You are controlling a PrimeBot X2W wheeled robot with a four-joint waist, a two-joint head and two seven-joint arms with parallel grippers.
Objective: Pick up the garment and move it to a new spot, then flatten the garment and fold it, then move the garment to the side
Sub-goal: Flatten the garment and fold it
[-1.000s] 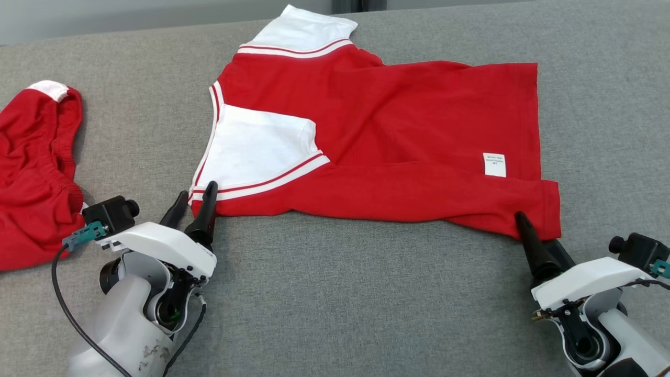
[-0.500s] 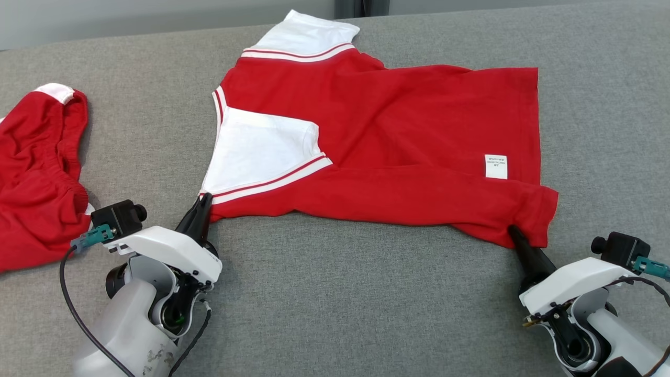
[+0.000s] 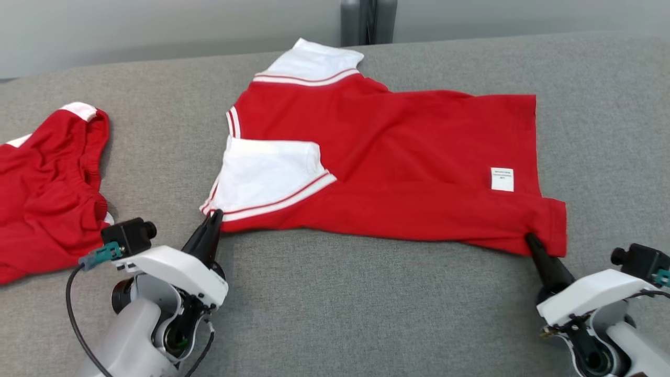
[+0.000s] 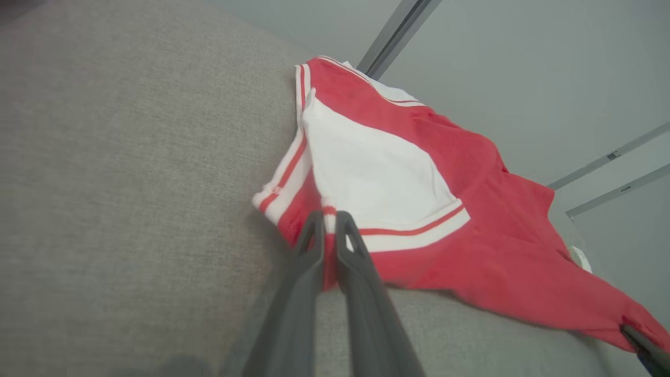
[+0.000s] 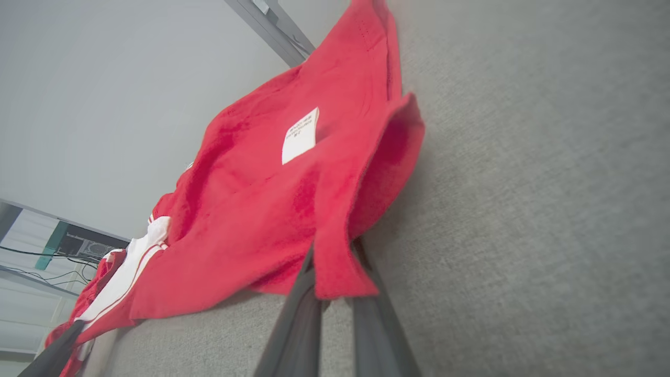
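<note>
**As both claws pinch its near edge, garment (image 3: pixel 398 157) lies crosswise**

Left gripper (image 3: pixel 214 217), fingers leaning inward, is clamped tight on the striped sleeve corner. Right gripper (image 3: pixel 531 240), also leaning inward, is clamped on the hem corner. On the grey cushion (image 3: pixel 340 303), the sleeves point left and the hem right.

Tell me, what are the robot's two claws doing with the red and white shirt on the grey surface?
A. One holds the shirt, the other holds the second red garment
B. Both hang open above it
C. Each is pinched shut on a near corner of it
C: the left gripper is closed on the shirt at its striped white corner, and the right gripper is closed on its red hem corner.
</note>
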